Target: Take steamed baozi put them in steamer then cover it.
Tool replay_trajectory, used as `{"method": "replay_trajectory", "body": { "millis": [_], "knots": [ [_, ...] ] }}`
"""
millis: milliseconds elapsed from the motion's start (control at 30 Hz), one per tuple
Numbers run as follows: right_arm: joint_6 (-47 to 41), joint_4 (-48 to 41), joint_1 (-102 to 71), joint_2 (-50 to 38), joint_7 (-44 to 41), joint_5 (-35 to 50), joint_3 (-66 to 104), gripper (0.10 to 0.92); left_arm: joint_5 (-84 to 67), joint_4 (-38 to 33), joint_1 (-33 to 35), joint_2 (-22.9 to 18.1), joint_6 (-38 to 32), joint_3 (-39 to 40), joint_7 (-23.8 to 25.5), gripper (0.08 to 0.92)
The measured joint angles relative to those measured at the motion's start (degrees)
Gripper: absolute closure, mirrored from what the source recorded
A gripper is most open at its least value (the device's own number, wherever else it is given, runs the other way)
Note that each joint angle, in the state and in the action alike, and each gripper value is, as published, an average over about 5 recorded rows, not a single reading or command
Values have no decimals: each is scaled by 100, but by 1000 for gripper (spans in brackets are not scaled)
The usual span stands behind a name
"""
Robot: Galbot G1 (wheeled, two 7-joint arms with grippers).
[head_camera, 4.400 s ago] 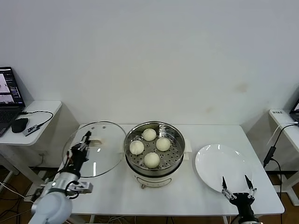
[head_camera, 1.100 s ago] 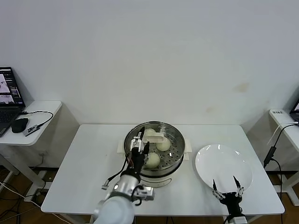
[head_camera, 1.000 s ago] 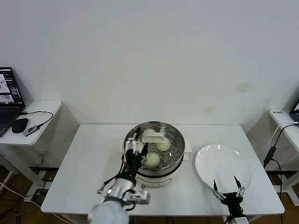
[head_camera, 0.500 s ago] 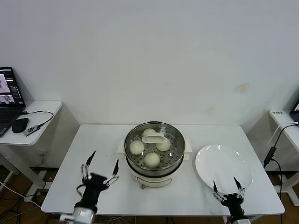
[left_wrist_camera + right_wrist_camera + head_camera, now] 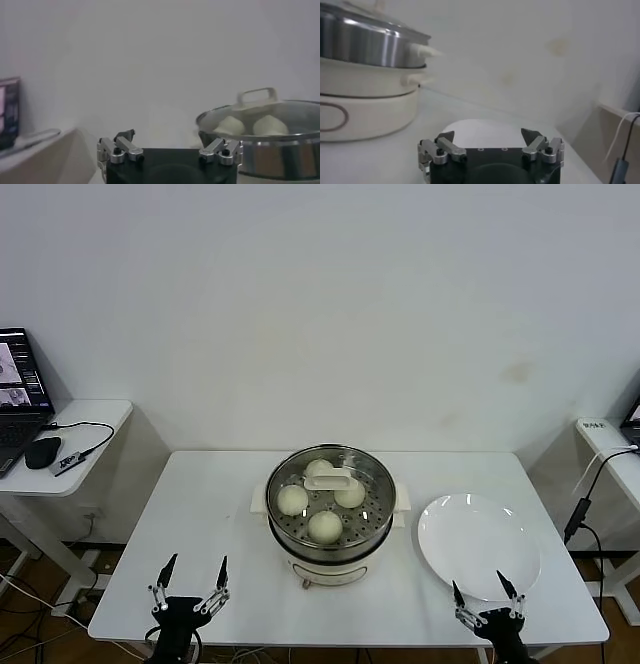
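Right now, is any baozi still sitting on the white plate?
No: in the head view the white plate is bare, and all four baozi sit inside the steamer under the glass lid.

Head view: high, looking down at the whole surface (image 5: 200, 504).
Wrist views: low, near surface level, facing sideways.
Shared: the steamer (image 5: 330, 502) (image 5: 260, 135) (image 5: 365, 80).

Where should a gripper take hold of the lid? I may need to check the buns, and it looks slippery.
Grip the cream bar handle on top of the glass lid, coming straight down from above. It stands proud at the lid's centre, a raised loop the fingers can straddle across its narrow width. The glass dome is smooth and sits flush on the steamer, so its rim likely offers little purchase.
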Motion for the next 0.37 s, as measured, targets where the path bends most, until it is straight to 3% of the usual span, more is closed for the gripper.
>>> {"method": "replay_trajectory", "body": {
  "millis": [367],
  "knots": [
    [-295, 407, -212, -71, 23, 241, -127, 203, -220, 182, 28, -181, -115, -119, 103, 177]
  ]
}}
